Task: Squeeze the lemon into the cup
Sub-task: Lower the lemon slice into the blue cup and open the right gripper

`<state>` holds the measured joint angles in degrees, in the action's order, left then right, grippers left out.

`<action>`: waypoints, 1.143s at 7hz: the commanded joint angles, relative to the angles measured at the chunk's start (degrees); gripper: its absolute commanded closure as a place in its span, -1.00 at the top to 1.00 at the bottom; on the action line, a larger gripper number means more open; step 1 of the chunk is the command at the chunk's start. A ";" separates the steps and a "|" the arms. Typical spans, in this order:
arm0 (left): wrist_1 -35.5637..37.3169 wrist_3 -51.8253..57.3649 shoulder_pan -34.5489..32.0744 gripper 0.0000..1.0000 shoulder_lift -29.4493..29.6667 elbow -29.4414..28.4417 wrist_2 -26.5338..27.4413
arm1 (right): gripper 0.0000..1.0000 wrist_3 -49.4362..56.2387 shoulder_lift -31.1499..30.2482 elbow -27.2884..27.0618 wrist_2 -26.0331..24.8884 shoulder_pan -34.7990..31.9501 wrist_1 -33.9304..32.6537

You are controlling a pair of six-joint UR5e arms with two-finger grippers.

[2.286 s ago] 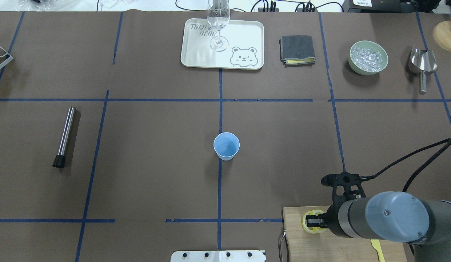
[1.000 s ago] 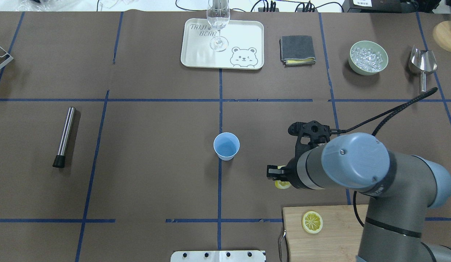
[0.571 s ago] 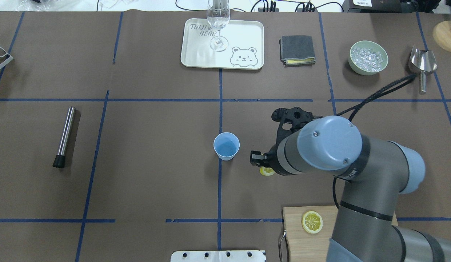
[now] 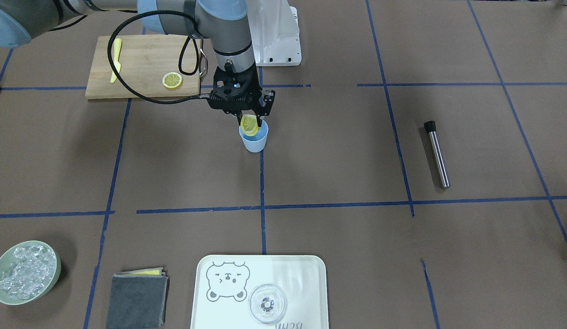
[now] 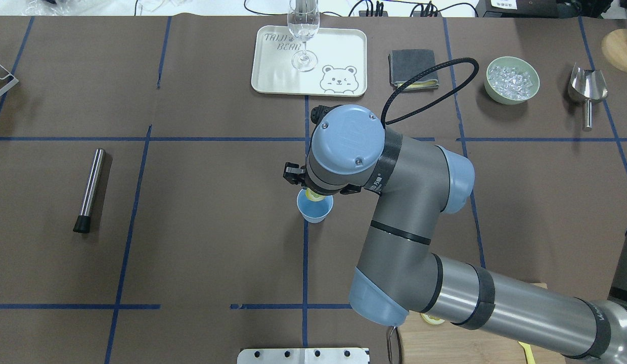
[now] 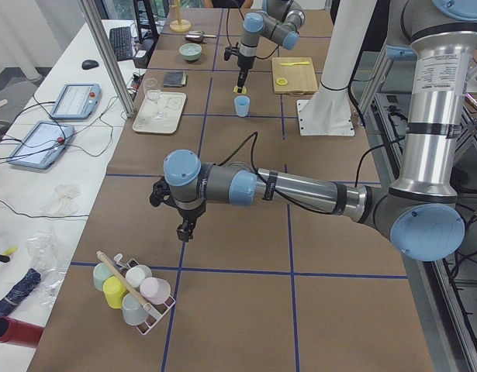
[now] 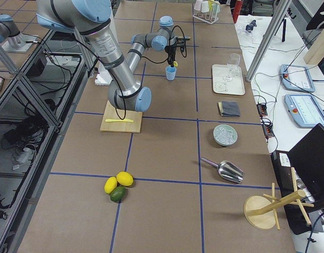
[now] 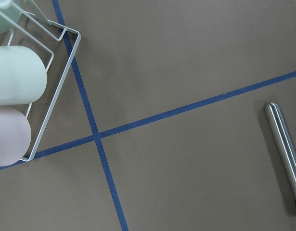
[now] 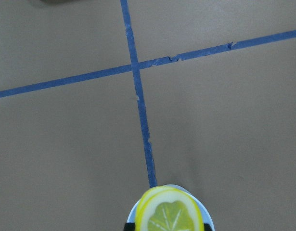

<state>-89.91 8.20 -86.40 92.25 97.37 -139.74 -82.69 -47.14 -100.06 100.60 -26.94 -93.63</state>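
Observation:
My right gripper [image 4: 250,120] is shut on a lemon slice [image 4: 248,127] and holds it on edge just above the mouth of the light-blue cup [image 4: 254,140] at the table's middle. In the overhead view the wrist hides most of the gripper; a bit of the lemon [image 5: 310,195] shows over the cup [image 5: 315,211]. The right wrist view shows the lemon [image 9: 171,212] at its bottom edge. A second alike slice [image 4: 172,81] lies on the wooden cutting board [image 4: 141,57]. My left gripper [image 6: 184,230] hangs over bare table far off; I cannot tell if it is open.
A yellow plastic knife [image 4: 115,59] lies on the board. A steel muddler [image 5: 91,189] lies at the left. A bear tray [image 5: 339,55] with a clear glass [image 5: 303,30], a grey cloth [image 5: 413,69], a bowl of ice [image 5: 512,80] and a scoop [image 5: 588,88] line the far side.
My right arm lifted one lemon slice off the cutting board and carried it left and forward to just over the cup. The other slice stayed on the board.

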 commanded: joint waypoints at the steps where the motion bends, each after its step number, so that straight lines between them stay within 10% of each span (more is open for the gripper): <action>1: 0.00 -0.02 0.00 1.00 -0.06 0.10 -0.01 | 0.09 -0.19 0.03 1.00 -0.05 0.66 0.02; 8: 0.00 -0.02 0.00 1.00 -0.14 0.10 -0.01 | 0.57 -0.89 -0.41 1.00 -0.23 1.98 0.02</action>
<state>-89.91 8.17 -86.40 92.12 97.47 -139.75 -83.52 -47.77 -99.08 100.33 -25.01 -93.60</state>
